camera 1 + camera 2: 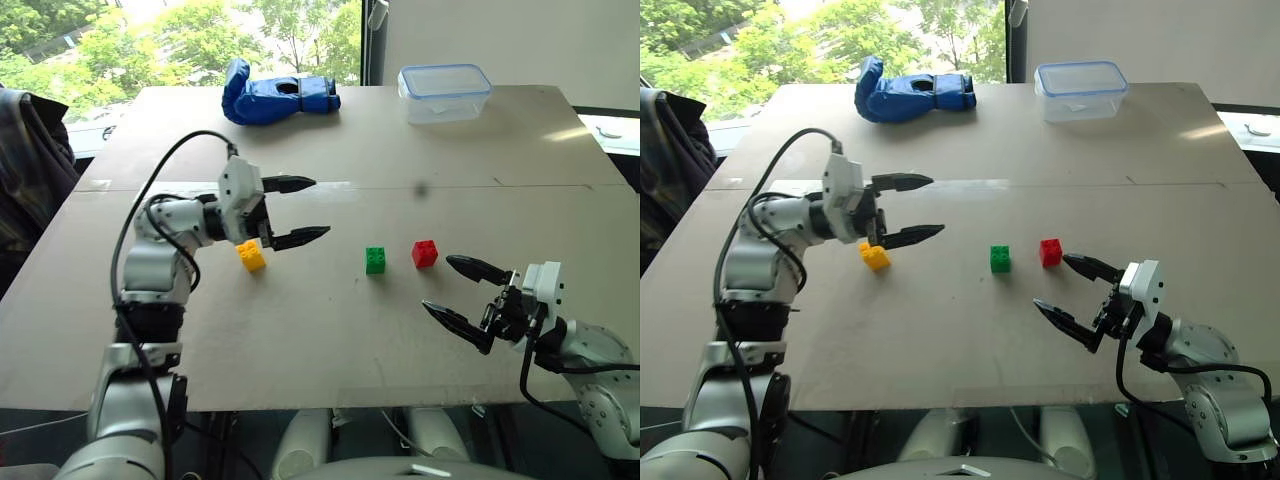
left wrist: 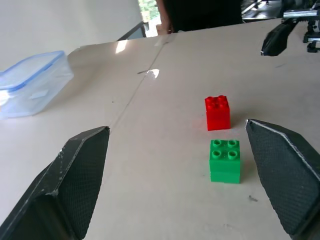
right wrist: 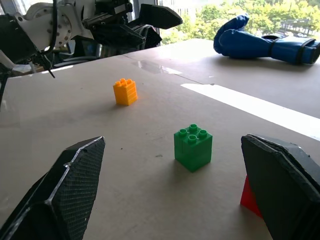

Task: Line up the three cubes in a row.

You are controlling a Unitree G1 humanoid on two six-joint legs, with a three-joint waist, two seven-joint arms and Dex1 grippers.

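On the table [image 1: 330,330] I see the yellow cube [image 1: 251,256] sitting apart to the left, with the green cube [image 1: 375,260] and red cube [image 1: 424,253] near each other further right. My left gripper [image 1: 298,211] hovers just above and beside the yellow cube, fingers spread wide, holding nothing. My right gripper [image 1: 462,293] hangs just right of the red cube, also spread and empty. At the far edge lie a blue glove [image 1: 275,95] and a clear plastic box [image 1: 444,92].
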